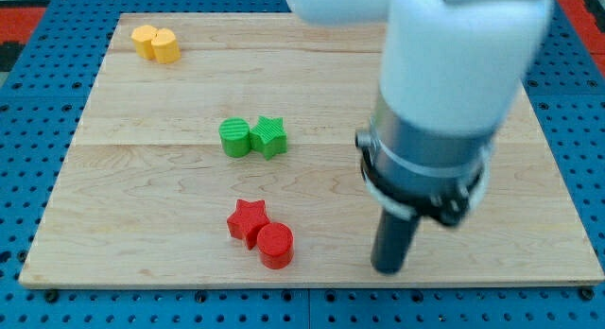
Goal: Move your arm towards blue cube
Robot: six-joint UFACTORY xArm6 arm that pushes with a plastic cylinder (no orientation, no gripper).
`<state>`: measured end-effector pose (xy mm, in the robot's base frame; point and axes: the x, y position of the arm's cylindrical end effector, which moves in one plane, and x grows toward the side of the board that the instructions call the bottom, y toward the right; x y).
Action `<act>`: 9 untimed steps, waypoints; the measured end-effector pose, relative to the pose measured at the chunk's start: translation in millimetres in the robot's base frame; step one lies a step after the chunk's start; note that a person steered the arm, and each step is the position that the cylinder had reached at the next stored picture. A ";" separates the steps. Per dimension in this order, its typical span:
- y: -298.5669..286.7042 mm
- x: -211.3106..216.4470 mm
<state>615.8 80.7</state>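
Right of the red cylinder [276, 245], well apart from it, my tip [388, 269] rests on the wooden board [142, 178]. It is a bare rod with no pincer. A red star [247, 220] touches the cylinder. No blue cube shows; the bulky arm [444, 93] may hide it, so its look and place cannot be told.

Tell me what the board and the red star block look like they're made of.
The board looks like pale wood with a smooth finish: grain lines and plank seams show. The red star block seems to be painted wood or plastic; its flat, even, matte colour leaves that open.
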 end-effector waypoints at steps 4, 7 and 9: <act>-7.2 2.8; -8.3 2.9; -10.1 2.9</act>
<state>618.7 70.6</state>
